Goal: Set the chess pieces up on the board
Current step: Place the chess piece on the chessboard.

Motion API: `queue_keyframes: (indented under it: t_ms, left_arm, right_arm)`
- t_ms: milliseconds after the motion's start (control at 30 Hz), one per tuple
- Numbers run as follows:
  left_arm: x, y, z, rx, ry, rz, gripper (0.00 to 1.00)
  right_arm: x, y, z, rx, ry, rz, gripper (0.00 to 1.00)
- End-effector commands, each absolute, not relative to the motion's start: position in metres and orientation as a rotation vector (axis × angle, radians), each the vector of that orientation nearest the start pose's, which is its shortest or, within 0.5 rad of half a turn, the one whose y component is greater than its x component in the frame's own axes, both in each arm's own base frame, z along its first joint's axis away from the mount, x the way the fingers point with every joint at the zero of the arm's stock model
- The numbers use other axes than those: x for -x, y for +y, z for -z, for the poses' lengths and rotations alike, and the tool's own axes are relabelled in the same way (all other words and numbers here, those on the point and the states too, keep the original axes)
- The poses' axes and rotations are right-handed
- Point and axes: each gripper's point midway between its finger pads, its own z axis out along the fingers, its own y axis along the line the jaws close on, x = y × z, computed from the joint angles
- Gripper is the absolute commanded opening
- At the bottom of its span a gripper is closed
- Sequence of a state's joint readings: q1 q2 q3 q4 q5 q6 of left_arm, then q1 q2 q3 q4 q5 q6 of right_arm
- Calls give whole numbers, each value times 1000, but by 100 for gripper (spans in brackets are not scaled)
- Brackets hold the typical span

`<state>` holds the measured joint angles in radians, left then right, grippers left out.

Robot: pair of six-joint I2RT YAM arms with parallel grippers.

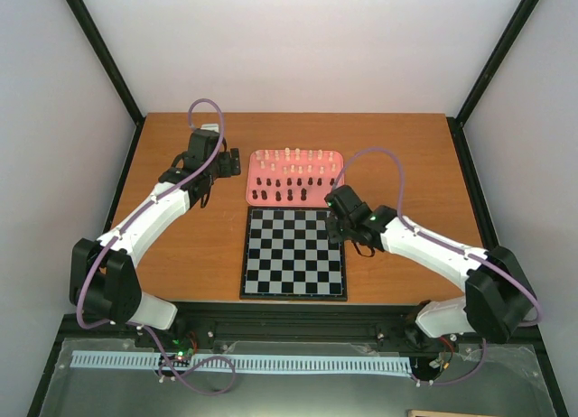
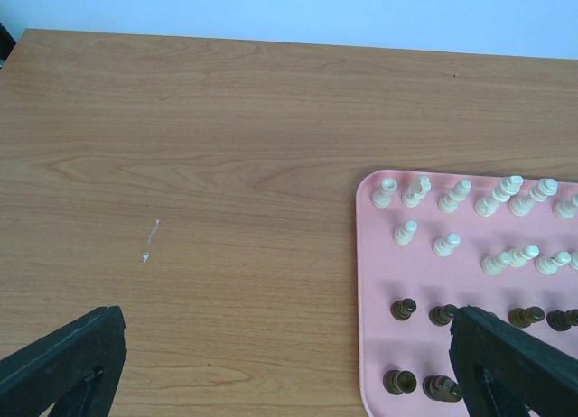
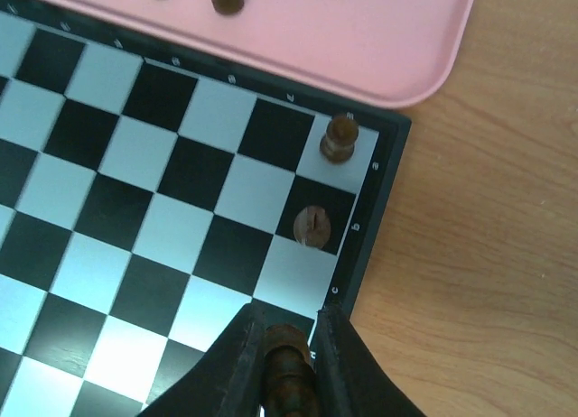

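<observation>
Plainly the right gripper (image 3: 289,319) is pinching a dark piece (image 3: 287,381) between both fingers, the piece's long axis running along them; it hangs over the board (image 3: 135,164) at the right-hand edge column. Two more dark pieces stand in that column, the corner piece (image 3: 340,137) just beside the pink tray (image 3: 379,47) and the second piece (image 3: 312,226) one square nearer. The next square, pale and bare, lies directly at the fingertips on the tray side, so I judge the set-down needs only a short drop in line with those two. The right arm is clearly the nearer one. The left gripper (image 2: 287,327) is spread wide with nothing between its fingers, over the table (image 2: 226,164) beside the tray's left rim. The cream pieces (image 2: 452,196) and the other dark ones (image 2: 404,307) wait on the tray. Small pale characters run along the board's dark border, a, b and c among them; no brand shows.
</observation>
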<state>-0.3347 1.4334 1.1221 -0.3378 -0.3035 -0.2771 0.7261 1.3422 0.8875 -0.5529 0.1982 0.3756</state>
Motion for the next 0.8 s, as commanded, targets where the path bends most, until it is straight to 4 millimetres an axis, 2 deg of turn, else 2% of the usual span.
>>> queue_keyframes:
  t_ms: [0, 300, 767]
  left_arm:
    - [-421, -91, -221, 120, 2162, 22, 100]
    - [-421, -90, -220, 121, 2165, 16, 100]
    - [-423, -91, -216, 122, 2174, 10, 100]
  right_arm:
    - [-273, 201, -94, 356, 2554, -159, 16]
    - [-276, 207, -73, 381, 2589, -152, 16]
    - [-277, 204, -57, 379, 2606, -110, 16]
